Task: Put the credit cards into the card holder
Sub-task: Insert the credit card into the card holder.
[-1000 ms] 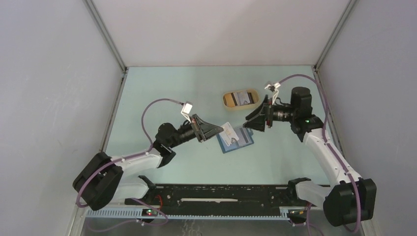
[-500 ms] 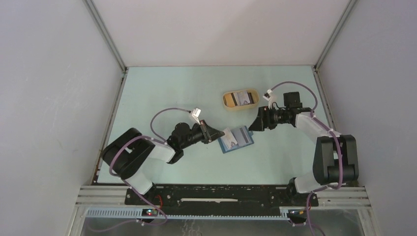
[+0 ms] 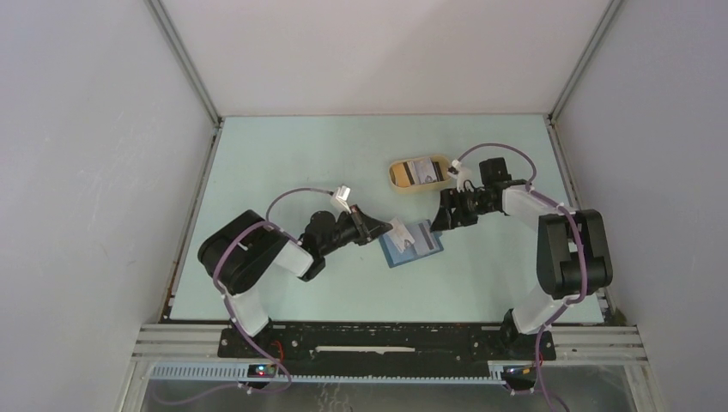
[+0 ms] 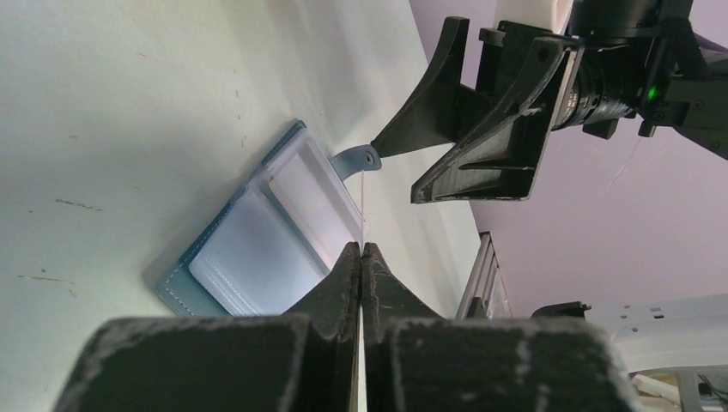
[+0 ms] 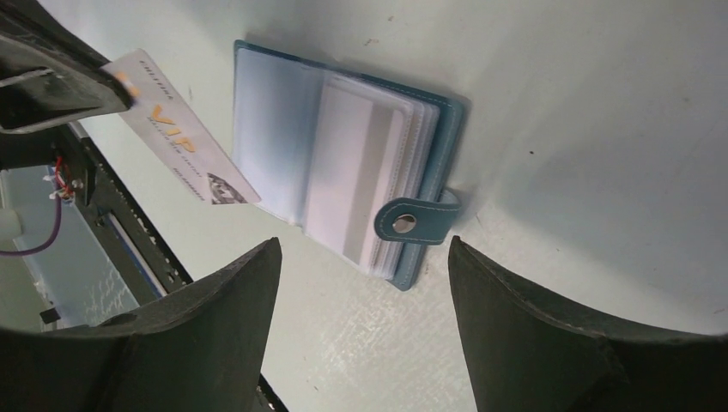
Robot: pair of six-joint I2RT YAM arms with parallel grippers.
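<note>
- Pale green table (image 3: 283, 163); open holder (image 3: 414, 244) lies mid-frame.
- Left gripper (image 3: 388, 230), clamped on a card (image 5: 185, 150), angles it at the holder, likely for insertion.
- Right gripper (image 5: 363, 243) gapes empty astride the tab (image 5: 412, 221), probably steadying.

The left arm (image 3: 290, 257) and the right arm (image 3: 562, 249) are built of white shell segments joined by bulky black joints. A thin purple cable (image 3: 296, 193) is looped over each forearm and is ended by a small white plug (image 3: 343, 194). The left hand (image 4: 361, 249) and the right hand (image 5: 365, 245) are made of matte black plastic. Their fingers (image 4: 257, 360) are shaped as broad wedges tapered to thin tips, and whitish scuffs are seen along the edges. A small green light (image 4: 652, 91) is lit on the right wrist. The bases are set on a black rail (image 3: 386, 339).
</note>
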